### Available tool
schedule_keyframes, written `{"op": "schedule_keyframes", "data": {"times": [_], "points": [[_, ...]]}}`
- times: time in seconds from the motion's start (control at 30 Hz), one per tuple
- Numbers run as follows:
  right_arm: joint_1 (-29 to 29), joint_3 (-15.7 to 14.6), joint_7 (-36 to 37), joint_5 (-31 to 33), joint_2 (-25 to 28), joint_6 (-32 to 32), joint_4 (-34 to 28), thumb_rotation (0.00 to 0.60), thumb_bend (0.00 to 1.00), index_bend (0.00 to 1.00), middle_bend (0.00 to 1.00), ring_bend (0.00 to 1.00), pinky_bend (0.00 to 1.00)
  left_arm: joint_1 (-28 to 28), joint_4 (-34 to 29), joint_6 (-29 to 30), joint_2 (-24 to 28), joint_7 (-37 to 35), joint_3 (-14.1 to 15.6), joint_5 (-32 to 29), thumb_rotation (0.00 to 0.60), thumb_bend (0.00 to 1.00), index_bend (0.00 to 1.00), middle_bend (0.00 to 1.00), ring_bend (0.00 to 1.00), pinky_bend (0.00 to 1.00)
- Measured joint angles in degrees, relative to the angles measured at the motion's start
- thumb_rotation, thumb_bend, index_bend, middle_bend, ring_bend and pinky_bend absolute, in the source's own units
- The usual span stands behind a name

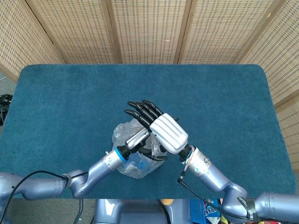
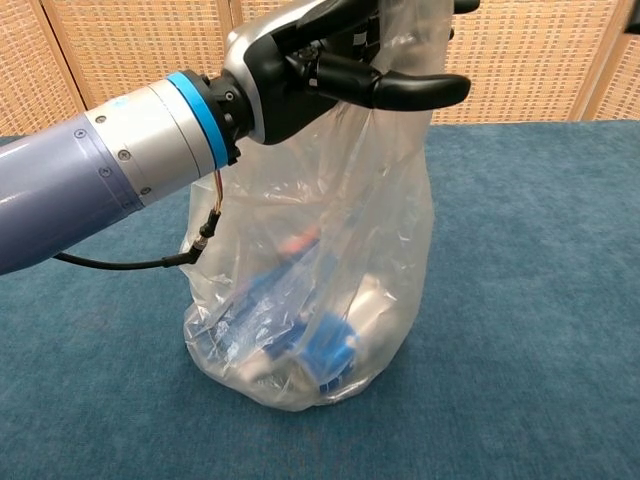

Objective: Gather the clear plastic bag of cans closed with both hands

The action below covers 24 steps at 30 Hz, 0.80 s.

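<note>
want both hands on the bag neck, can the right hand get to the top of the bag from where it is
Probably yes. The right hand hovers open just above the bag, with the left hand between them. The left hand already holds the gathered top, but free plastic still shows beside its fingers.

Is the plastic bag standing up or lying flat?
Standing up. The bag rises tall from the table, its top held by the left hand, with the cans at its bottom.

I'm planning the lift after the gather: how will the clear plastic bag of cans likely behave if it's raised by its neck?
The clear plastic bag is thin and wrinkled, so it will probably stay floppy and stretch under the left hand. The cans lie loose at the bottom, so the load is likely bottom-heavy and may swing or shift. The glossy film could slip through the fingers.
</note>
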Motion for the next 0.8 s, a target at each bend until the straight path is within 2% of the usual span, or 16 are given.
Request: {"op": "schedule_keyframes", "data": {"times": [0.2,0.47,0.8], "points": [[-2.12,-0.94,3.5,-2.61,3.09,0.7,0.02,0.6,0.0,0.0,0.0,0.0,0.0,0.62,-0.27,1.19,0.28,-1.81,-0.27,0.31,0.6,0.22,0.1,0.07,0.05,0.03],[-6.58,-4.22,6.37,-9.06,7.96,3.36,1.19,0.6,0.0,0.0,0.0,0.0,0.0,1.75,-1.42,3.27,0.62,-8.32,-0.55,1.1,0.6,0.22,0.09,0.06,0.05,0.03],[-11.17,-6.36,0.56,-11.71,9.15,8.71,4.52,0.6,0.0,0.0,0.0,0.0,0.0,3.02,-1.61,5.1,0.52,-10.72,0.39,2.58,0.6,0.22,0.09,0.07,0.05,0.03]]}}
